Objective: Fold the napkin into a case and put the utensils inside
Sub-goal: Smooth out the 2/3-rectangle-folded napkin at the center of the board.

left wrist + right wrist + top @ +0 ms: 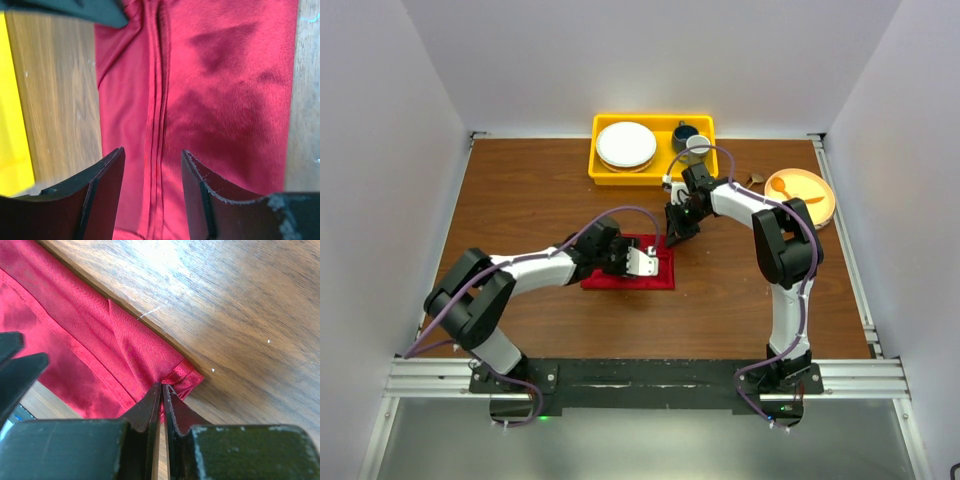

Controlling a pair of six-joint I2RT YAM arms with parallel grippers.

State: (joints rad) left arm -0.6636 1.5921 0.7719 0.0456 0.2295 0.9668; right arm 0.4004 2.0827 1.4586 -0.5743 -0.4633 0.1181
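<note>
Spanning the whole scene is one wooden table [520,200], with two arms bolted at its near edge, both reaching toward the middle. One yellow tray [654,120] sits at the far edge. One red napkin [610,280] lies near the table's centre, folded on itself into a rectangle rather than a narrow pouch, with a lengthwise ridge of cloth running down it in the left wrist view. One orange plate [815,208] rests at the far right, well apart from the napkin. Inside the tray there is one white plate [626,145] on the left and two cups on the right, one dark blue cup [683,132] and one pale cup [697,147], touching each other. One gold spoon [786,188] lies on the table just left of the orange plate; other cutlery cannot be made out. The left gripper [152,155] hangs over the napkin with its two fingers spread and only cloth showing below the gap. The right gripper [161,388] has its two fingers almost pressed together, pinching the napkin's far right corner at the hem.
</note>
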